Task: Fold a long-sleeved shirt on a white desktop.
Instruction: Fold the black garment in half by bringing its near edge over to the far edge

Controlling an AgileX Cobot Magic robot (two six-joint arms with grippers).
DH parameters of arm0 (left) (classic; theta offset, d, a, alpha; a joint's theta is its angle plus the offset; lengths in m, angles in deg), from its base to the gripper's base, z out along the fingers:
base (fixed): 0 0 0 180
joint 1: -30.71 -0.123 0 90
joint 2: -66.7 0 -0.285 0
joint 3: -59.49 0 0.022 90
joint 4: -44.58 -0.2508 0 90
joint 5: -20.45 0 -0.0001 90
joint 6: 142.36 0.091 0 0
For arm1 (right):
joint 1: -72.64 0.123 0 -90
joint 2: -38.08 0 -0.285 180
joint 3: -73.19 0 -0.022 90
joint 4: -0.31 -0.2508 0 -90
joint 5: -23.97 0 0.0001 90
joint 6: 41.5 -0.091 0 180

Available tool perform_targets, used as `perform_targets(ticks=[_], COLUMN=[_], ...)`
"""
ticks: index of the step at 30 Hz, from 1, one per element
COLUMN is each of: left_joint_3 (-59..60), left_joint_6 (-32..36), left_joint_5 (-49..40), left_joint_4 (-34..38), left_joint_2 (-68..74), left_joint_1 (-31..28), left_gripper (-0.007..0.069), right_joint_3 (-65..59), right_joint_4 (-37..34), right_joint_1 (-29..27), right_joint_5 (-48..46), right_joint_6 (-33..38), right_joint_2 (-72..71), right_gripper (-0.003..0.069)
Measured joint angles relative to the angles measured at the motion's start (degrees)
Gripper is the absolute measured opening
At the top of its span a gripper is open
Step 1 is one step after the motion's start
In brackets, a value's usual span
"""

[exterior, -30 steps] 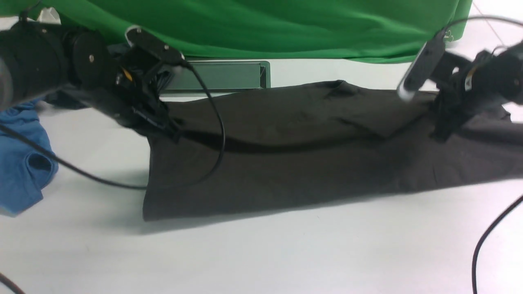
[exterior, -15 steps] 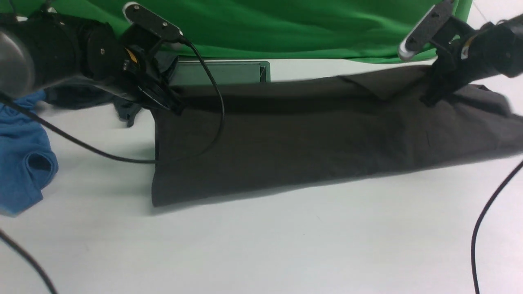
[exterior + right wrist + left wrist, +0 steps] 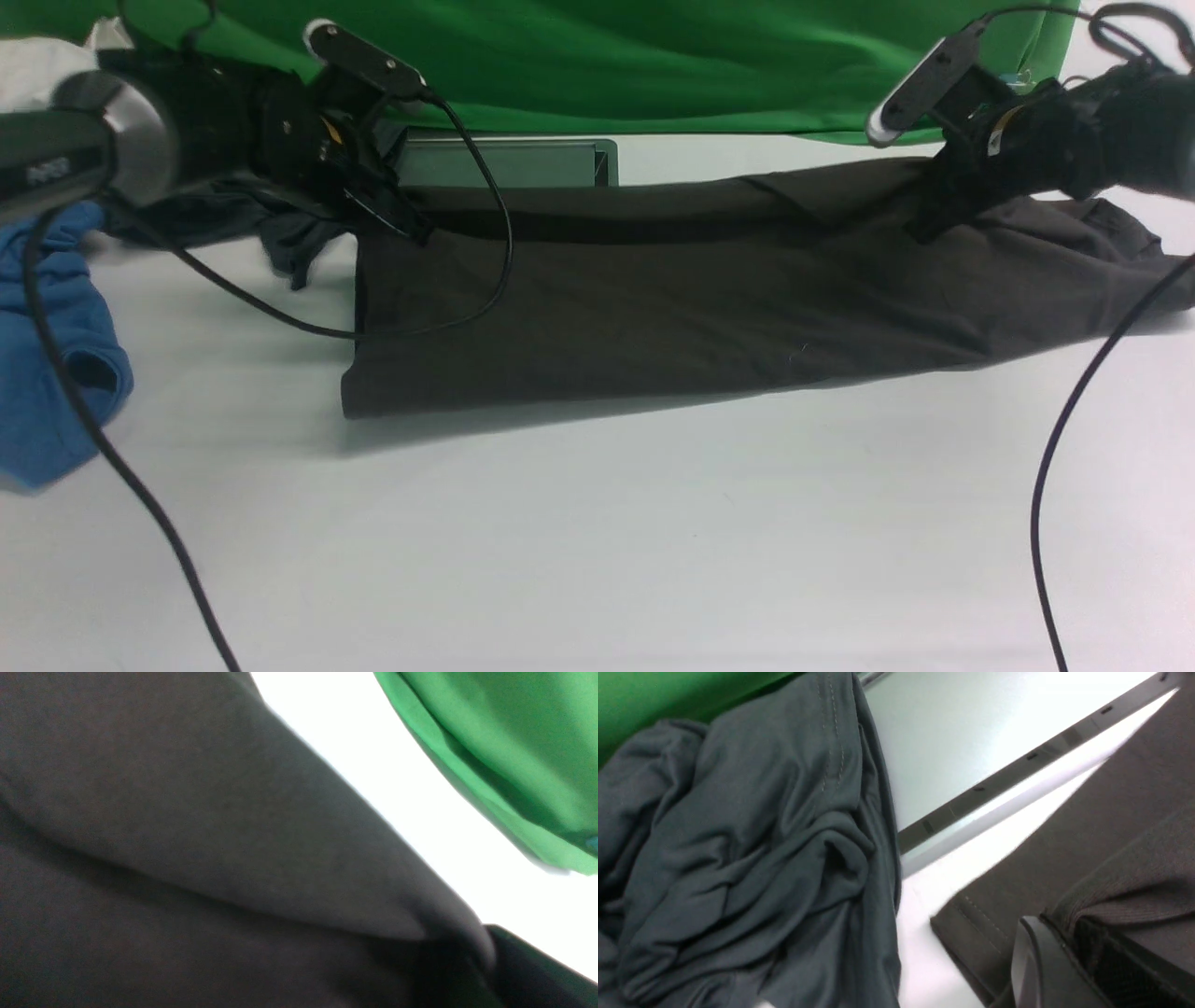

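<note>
White desktop point(image 3: 597, 523), long-sleeved shirt point(image 3: 653, 299) clamped in left claw point(image 3: 400, 220), right claw point(image 3: 926, 224) on it, grip unclear.

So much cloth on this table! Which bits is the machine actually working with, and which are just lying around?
Part of the job:
long-sleeved shirt
white desktop
left claw
right claw

Just lying about:
blue garment
slate-grey garment
green backdrop
cable hatch
</note>
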Motion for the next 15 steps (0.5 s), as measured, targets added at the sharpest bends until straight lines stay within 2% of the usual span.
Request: perform_targets(ticks=[2, 3, 4, 5, 7, 9, 11, 13, 15], left_joint_3=[-0.3, -0.3, -0.3, -0.3, -0.3, -0.3, -0.3, -0.3, -0.4], left_joint_6=[0.0, 0.0, 0.0, 0.0, 0.0, 0.0, 0.0, -0.1, -1.8], left_joint_5=[1.6, 2.6, 2.6, 3.9, 5.3, 6.4, 8.2, 9.7, 10.2], left_joint_4=[-0.8, -0.9, -0.9, -1.0, -2.2, -2.9, -3.8, -3.9, -3.9], left_joint_2=[1.4, 2.0, 2.2, 2.8, 3.8, 4.2, 4.4, 4.3, 3.8], left_joint_1=[-0.1, -0.2, -0.3, -0.5, -1.2, -1.6, -2.5, -3.4, -4.0], left_gripper=[0.0061, 0.0080, 0.0080, 0.0112, 0.0166, 0.0203, 0.0278, 0.0332, 0.0362], right_joint_3=[0.3, 0.4, 0.4, 0.4, 0.4, 0.4, 0.4, 0.4, 0.4], right_joint_4=[0.0, 0.0, 0.0, 0.1, 0.1, 0.1, 0.2, 0.0, -1.8], right_joint_1=[0.0, -0.1, -0.1, -0.5, -1.2, -1.8, -3.0, -3.5, -3.5], right_joint_5=[2.9, 4.9, 5.2, 7.0, 8.7, 9.0, 6.9, 2.8, -1.7], right_joint_6=[-0.7, -1.3, -1.4, -2.8, -4.6, -5.7, -8.8, -11.8, -13.3], right_joint_2=[1.0, 1.5, 1.5, 1.9, 2.2, 2.2, 1.1, -0.6, -3.4], right_gripper=[0.0248, 0.0332, 0.0344, 0.0404, 0.0440, 0.0437, 0.0393, 0.0325, 0.0218])
